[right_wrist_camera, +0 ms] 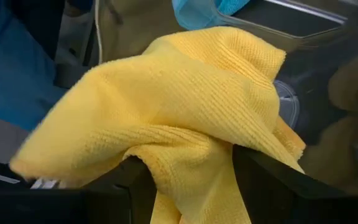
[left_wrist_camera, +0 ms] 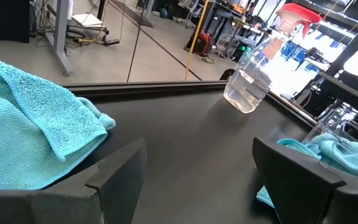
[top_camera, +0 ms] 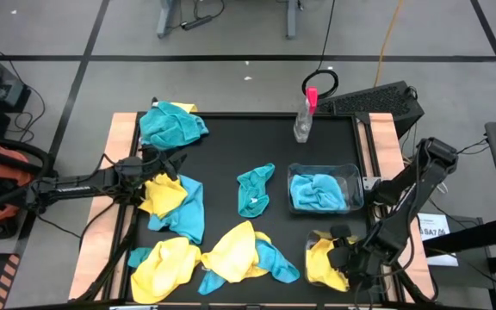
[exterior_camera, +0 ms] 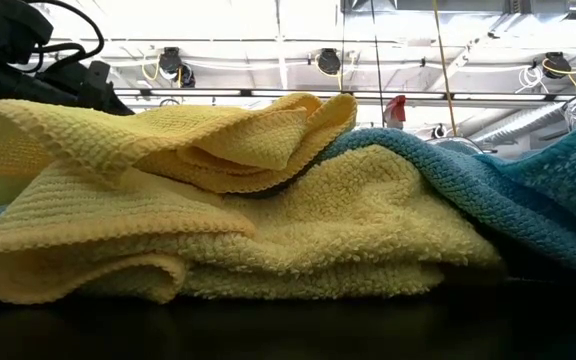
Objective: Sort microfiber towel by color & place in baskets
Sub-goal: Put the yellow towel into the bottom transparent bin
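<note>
Several yellow and teal microfiber towels lie on the black table. My right gripper [top_camera: 341, 247] is at the near right, shut on a yellow towel [top_camera: 321, 261] that sits in the near clear basket [right_wrist_camera: 319, 74]. The far clear basket [top_camera: 354, 175] holds a teal towel [top_camera: 317, 191]. My left gripper [top_camera: 169, 164] is open over bare table at the left, between a teal towel [top_camera: 172, 124] and a yellow towel [top_camera: 164, 195]. In the left wrist view, nothing lies between its fingers [left_wrist_camera: 120, 168]. My right gripper pinches a bunched fold of the yellow towel [right_wrist_camera: 191, 177] between its two fingers [right_wrist_camera: 272, 180], several layers thick. The fingers come from above, pointing down. The rest of the towel [right_wrist_camera: 179, 93] spreads out beyond the fingertips, over the basket.
A clear spray bottle with a pink top [top_camera: 305, 116] stands at the table's far edge. A teal towel [top_camera: 255, 189] lies mid-table. More yellow and teal towels [top_camera: 231, 254] are piled along the near edge, filling the low view [exterior_camera: 268, 200]. Bare table lies between them.
</note>
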`<state>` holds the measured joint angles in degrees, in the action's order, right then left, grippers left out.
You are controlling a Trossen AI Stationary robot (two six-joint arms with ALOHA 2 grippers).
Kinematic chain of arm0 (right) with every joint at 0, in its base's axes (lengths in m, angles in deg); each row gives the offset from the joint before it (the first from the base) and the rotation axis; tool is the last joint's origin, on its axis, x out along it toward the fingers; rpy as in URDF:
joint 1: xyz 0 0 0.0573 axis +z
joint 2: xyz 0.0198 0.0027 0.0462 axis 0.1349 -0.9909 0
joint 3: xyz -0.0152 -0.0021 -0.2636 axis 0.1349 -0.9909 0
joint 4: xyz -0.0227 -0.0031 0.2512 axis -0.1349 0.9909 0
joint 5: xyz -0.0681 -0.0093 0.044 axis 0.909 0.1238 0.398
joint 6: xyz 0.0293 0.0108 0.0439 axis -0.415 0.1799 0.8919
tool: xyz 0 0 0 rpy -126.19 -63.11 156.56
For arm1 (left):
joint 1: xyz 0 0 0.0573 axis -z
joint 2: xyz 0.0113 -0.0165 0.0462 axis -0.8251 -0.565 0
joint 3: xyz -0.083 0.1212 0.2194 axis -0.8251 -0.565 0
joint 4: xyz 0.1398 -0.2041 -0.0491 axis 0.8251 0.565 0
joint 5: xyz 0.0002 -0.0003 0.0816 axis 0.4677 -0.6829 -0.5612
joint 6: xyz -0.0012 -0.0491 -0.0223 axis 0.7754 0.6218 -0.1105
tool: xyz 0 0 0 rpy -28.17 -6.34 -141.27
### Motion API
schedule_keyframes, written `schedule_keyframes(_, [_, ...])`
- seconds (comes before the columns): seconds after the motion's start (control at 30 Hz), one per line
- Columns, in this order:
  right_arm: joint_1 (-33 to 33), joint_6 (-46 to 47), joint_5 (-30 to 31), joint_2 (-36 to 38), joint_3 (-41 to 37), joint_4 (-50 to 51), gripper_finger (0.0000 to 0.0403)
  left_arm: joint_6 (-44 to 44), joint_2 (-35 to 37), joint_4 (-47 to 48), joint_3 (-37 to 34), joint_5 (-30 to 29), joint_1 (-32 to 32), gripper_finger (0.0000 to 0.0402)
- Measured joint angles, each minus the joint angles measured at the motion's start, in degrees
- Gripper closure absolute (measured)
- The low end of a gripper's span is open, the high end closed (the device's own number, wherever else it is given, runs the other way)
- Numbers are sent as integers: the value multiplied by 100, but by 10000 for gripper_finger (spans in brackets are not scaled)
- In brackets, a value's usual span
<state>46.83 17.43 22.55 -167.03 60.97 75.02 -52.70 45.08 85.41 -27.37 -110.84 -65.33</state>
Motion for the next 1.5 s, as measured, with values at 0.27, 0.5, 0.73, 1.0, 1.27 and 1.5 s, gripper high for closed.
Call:
schedule_keyframes(0.27, [0,72,4,199,2,9,211,-2,0,25,2,-2,-2,103])
schedule_keyframes(0.5, [0,208,-33,396,4,-4,211,2,0,89,2,-2,0,103])
schedule_keyframes(0.73, [63,372,-184,623,4,108,211,5,-1,71,2,-47,-2,103])
schedule_keyframes(1.0, [290,1181,-568,907,7,396,211,13,0,48,2,-33,-1,103])
schedule_keyframes(1.27, [498,1477,-472,1413,7,337,211,10,0,-127,8,63,-1,103])
schedule_keyframes(1.5, [569,596,748,1072,11,167,211,30,0,-122,9,307,-2,103])
